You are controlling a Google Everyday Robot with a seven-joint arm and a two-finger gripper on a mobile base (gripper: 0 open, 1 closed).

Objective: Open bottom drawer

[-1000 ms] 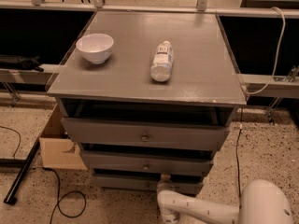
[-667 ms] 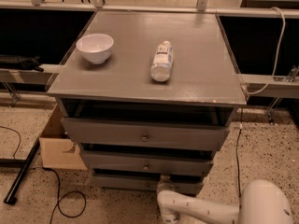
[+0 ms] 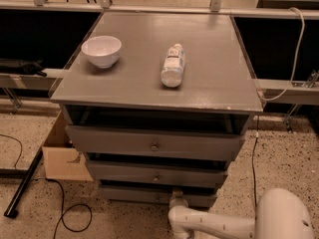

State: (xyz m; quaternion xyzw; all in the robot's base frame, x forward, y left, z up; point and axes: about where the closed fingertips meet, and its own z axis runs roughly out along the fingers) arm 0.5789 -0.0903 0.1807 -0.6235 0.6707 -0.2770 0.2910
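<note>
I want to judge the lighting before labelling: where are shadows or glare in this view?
Camera view: soft sheen on the cabinet top; deep shadow in the gaps above each drawer, leaving the bottom drawer dim; the gripper, at that drawer's front, shows pale.

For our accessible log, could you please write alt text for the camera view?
A robot's gripper sits at the front of the bottom drawer of a grey three-drawer cabinet, near its centre. On top are a white bowl and a bottle lying on its side.
</note>
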